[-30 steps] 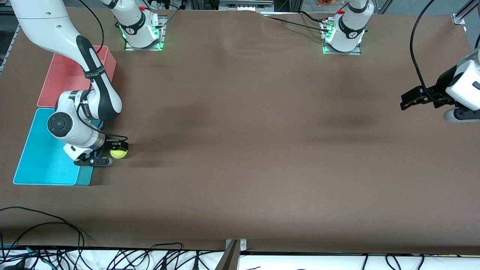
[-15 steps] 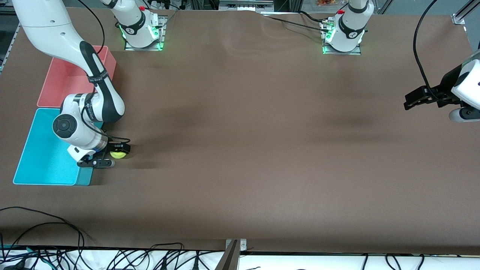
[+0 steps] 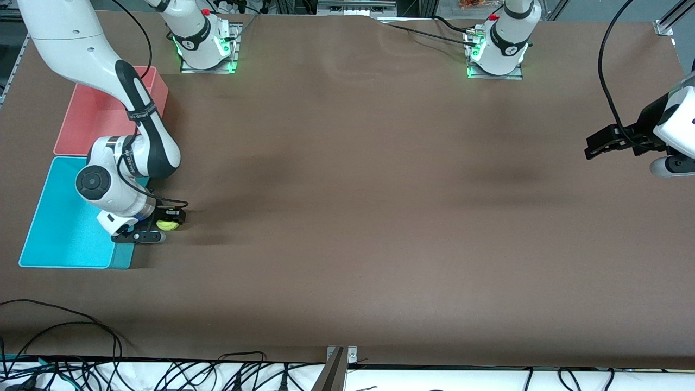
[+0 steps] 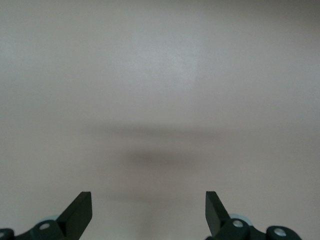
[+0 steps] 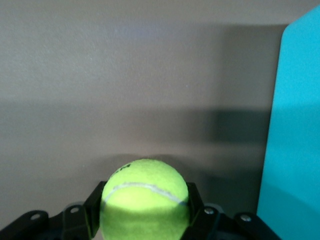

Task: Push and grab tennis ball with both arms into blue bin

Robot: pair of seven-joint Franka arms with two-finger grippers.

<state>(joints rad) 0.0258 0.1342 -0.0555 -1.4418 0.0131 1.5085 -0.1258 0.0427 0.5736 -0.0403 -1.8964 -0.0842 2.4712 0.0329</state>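
While the tennis ball [image 3: 168, 224] sits on the counter [image 3: 347, 244] just beside the blue bin [image 3: 59, 233], toward the right arm's end, the right hand [image 3: 167, 224] is pinching it between its fingers [image 5: 194, 204], low at the counter surface. In the right wrist view the ball [image 5: 144, 199] fills the gap between the fingers, with the bin's wall [image 5: 292, 140] close alongside.

The main risk, as I judge it, is the grip: the ball is round and fuzzy, so if it is held off-centre it could squirt out on the lift and roll away over the open brown counter. A second risk is the bin's rim; carried too low, the ball or the fingers could catch the wall and shove the tub.

Room is generous nearer the camera and toward the counter's middle, where nothing lies. Farther from the camera than the blue bin stands the pink-red tub [image 3: 103, 111], touching or nearly so, which narrows the approach there.

The left hand [image 3: 596, 145] waits, spread, over the counter's edge at the left arm's end.
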